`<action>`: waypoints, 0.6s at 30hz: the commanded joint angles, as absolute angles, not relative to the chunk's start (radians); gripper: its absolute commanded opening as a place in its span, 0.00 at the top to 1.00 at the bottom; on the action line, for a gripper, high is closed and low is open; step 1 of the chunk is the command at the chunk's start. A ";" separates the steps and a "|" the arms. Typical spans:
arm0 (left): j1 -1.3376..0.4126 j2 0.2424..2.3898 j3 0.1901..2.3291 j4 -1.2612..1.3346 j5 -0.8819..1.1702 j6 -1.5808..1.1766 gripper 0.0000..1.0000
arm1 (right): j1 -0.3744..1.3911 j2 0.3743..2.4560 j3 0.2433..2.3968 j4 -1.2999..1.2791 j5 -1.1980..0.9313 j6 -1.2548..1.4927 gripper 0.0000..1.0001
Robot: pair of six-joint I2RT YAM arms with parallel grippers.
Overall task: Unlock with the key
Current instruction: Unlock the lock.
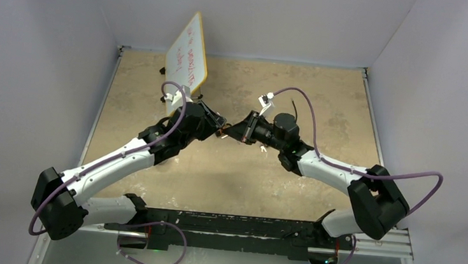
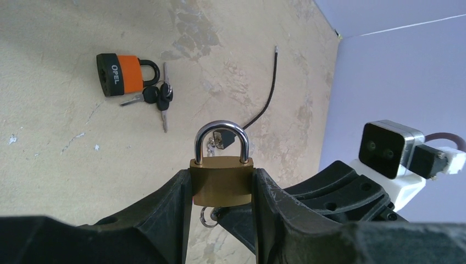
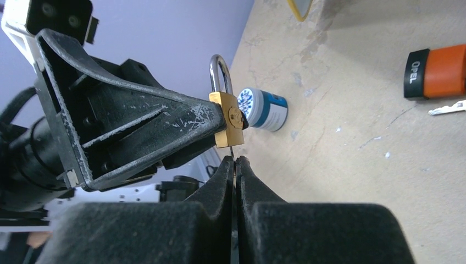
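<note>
While the left end effector (image 2: 222, 184) is clamping the padlock (image 2: 222, 192) above the desk (image 2: 82, 154), the right end effector (image 3: 234, 162) is pinching the key (image 3: 233, 153) at its underside; next, likely, a steady twist.

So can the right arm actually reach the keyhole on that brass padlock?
Probably yes. The left tool grips the brass padlock by its sides, leaving the keyhole face bare toward the right tool, whose shut tips sit right by it.
</note>
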State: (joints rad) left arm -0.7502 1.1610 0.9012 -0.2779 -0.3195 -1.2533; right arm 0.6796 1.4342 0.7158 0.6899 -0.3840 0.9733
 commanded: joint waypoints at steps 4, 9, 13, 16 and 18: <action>-0.755 1.133 0.893 -0.242 -0.191 -1.321 0.92 | 0.647 1.450 0.778 0.766 -0.400 1.239 1.00; -0.755 1.101 0.857 -0.137 -0.135 -1.338 0.92 | 0.637 1.465 0.762 0.832 -0.440 1.369 1.00; -0.754 1.076 0.870 -0.050 -0.099 -1.268 0.92 | 0.593 1.496 0.680 1.086 -0.486 1.617 1.00; -0.753 1.059 0.845 0.043 -0.072 -1.232 0.92 | 0.585 1.521 0.644 1.274 -0.494 1.773 1.00; -0.753 1.055 0.816 0.110 -0.047 -1.228 0.93 | 0.586 1.529 0.625 1.370 -0.462 1.862 1.00</action>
State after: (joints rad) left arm -0.7277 1.0897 0.8471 -0.1013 -0.2310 -1.2594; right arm 0.5930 1.5074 0.6415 1.0370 -0.5232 1.5909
